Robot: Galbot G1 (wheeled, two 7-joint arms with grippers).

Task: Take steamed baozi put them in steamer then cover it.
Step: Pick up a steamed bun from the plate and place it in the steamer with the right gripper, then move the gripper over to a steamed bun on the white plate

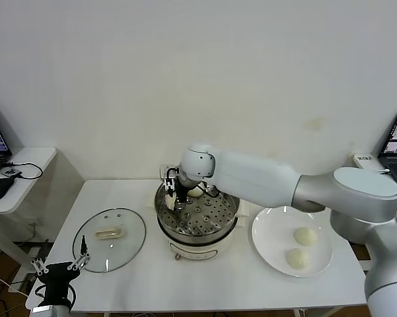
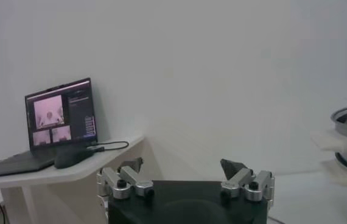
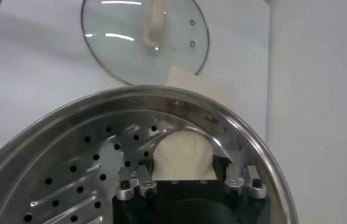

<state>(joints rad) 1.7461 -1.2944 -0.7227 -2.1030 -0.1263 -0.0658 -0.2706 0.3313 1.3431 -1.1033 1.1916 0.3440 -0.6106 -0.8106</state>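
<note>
While the right gripper [image 1: 174, 196] hangs inside the round shiny steel steamer [image 1: 230, 212], its fingers stand apart around a soft cream-white bun [image 3: 182, 157]. Such dough dents easily; hold its sides gently. Left gripper [image 1: 59, 265] waits open near the clear glass lid [image 1: 109, 238].

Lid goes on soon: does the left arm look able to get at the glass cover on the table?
Probably yes: the left gripper, open, sits beside the cover, whose handle has nothing over it.

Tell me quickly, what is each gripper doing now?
Left gripper: open, holding nothing, parked beside the table.
Right gripper: inside the steamer, around a baozi; grip cannot be told.
</note>
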